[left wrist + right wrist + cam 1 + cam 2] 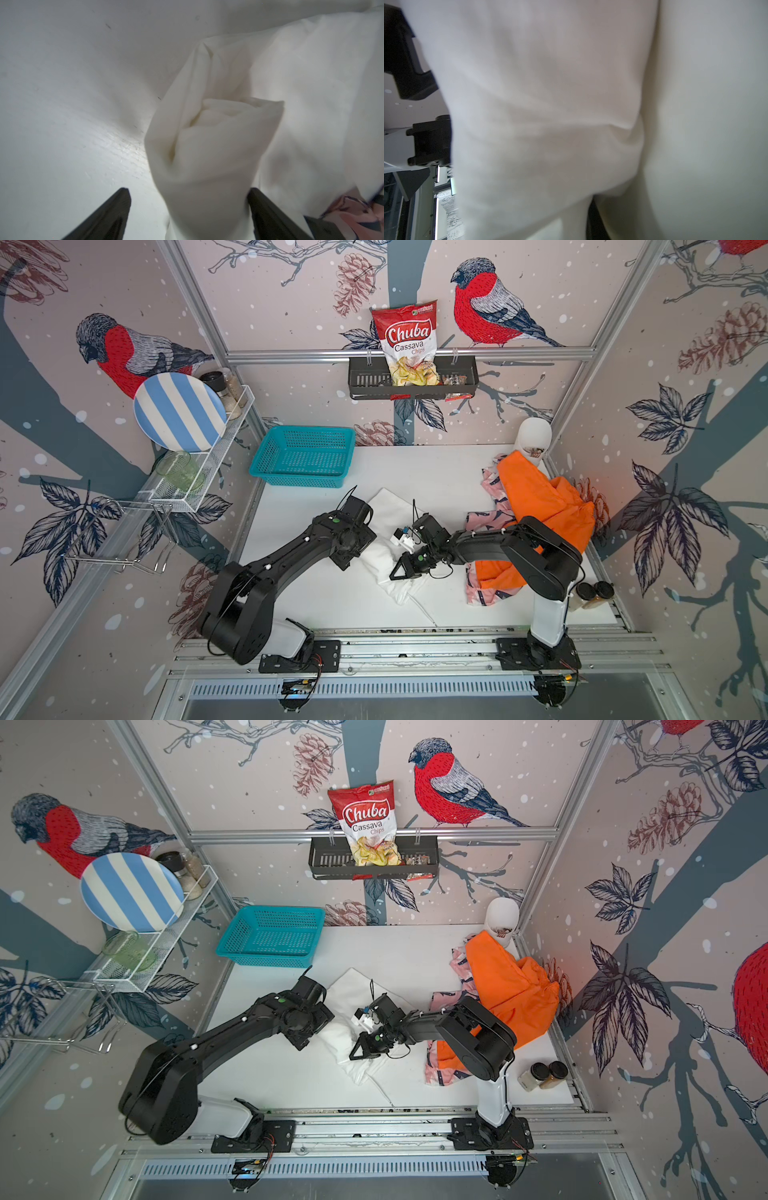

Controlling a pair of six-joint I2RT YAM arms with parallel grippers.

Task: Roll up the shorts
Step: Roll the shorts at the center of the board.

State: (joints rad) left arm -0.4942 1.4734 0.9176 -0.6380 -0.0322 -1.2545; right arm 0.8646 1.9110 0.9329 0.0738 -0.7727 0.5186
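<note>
**Status.** White shorts [388,510] lie at the centre of the table [415,466], between the two arms, running from about 11 to 6 o'clock. In the left wrist view a bunched, tube-like end of the white cloth sits between the fingers of the left gripper [188,189]. Its jaws stand wide, one finger against the cloth and the other clear of it, so nothing is gripped. Right gripper [400,569] is down on the same shorts, at their 4 o'clock side. Its wrist view is filled with white cloth, so I cannot tell whether its nearly closed jaws are holding any.

**Progress (judgement).** The first pair is partly rolled, with a loose roll and the far end flat. Orange shorts [536,497] and pink patterned shorts [486,593] lie heaped at 3 o'clock, orange on top, both unrolled. Well under half done.

**Surroundings.** Teal basket [305,456] sits at 11 o'clock. Spice jars [594,593] sit at 4 o'clock, beside the right arm's base. The right arm's elbow hangs over the heap and may snag it.
</note>
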